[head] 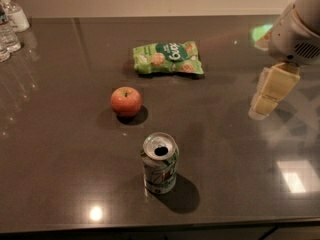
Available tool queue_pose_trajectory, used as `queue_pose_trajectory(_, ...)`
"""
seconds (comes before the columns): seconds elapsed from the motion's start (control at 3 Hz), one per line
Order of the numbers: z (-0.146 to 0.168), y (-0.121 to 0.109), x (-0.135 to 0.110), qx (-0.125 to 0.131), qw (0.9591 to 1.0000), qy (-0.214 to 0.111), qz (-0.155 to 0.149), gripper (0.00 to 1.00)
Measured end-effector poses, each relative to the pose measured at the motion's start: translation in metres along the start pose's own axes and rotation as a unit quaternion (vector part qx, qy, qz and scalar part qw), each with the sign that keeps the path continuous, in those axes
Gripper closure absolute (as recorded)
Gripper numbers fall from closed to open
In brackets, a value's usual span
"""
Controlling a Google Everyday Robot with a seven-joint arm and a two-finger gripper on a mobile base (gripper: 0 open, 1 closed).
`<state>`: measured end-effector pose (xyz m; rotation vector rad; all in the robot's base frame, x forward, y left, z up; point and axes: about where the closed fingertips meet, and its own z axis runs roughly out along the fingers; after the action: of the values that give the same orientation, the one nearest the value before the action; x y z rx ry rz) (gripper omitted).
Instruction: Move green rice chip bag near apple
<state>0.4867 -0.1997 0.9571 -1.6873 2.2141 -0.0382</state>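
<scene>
Dark table bears green rice chip bag, apple, soda can, bottles; claw above right side.

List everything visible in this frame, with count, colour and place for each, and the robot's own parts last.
chip bag: one, light green with a dark green logo, lying flat at the far middle of the table.
apple: one, red-orange, left of centre, nearer the camera than the bag and apart from it.
soda can: one, green and white, opened, upright near the front edge, in front of the apple.
bottles: at least two, clear, in the far left corner, partly cut off by the frame.
table: one, dark and glossy, filling most of the view.
arm: one, white, entering at the upper right.
gripper: one, cream, hanging over the table's right side, touching nothing.
</scene>
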Motion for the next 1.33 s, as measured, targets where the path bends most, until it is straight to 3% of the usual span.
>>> queue_pose_trajectory(0.67,0.037,-0.059,-0.029,0.020,0.9989,-0.043,0.000,0.00)
queue_pose_trajectory(1.33,0.078,-0.119,-0.077,0.020,0.9966,-0.080,-0.005,0.00)
